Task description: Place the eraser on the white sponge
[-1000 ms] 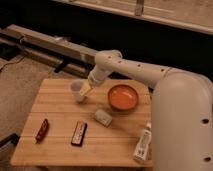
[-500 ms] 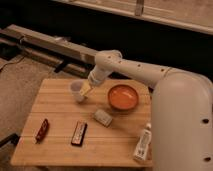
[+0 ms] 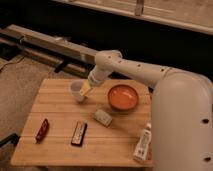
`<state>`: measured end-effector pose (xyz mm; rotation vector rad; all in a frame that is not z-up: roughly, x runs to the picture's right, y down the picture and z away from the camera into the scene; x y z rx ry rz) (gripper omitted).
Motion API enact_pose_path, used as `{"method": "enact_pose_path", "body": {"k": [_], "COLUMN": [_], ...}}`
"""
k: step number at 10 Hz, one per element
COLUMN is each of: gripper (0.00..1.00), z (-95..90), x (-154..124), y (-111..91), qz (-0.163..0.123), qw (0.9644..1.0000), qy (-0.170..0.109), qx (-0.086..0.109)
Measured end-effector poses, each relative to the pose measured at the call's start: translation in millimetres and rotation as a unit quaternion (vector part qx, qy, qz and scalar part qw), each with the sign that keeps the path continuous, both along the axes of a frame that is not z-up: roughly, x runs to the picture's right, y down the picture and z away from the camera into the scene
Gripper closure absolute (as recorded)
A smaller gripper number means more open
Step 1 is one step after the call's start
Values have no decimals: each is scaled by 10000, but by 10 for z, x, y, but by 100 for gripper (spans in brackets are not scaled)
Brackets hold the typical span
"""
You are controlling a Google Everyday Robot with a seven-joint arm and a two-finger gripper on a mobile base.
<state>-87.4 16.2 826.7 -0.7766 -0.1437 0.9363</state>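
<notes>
Dark, flat and rectangular with reddish edges, the eraser [image 3: 79, 133] is seen lying on the slatted wooden bench [image 3: 55, 102] toward its front edge, apart from the whitish-grey, round-cornered white sponge [image 3: 103, 118], which is set a little behind it and to the right. The tool [image 3: 86, 89] is held low over the back of the bench, just beside a white cup [image 3: 76, 91] and left of a round orange bowl [image 3: 123, 97]; whether it is wide or narrow cannot be told. No shift from half a second earlier can be made out.
</notes>
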Motion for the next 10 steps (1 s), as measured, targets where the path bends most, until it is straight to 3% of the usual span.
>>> {"method": "enact_pose_path", "body": {"k": [8, 10], "gripper": [20, 20], "z": [-2, -100], "x": [0, -32], "y": [-1, 11], "qz": [-1, -193], "qw": [10000, 9997], "qy": [2, 65], "qx": [2, 92]}}
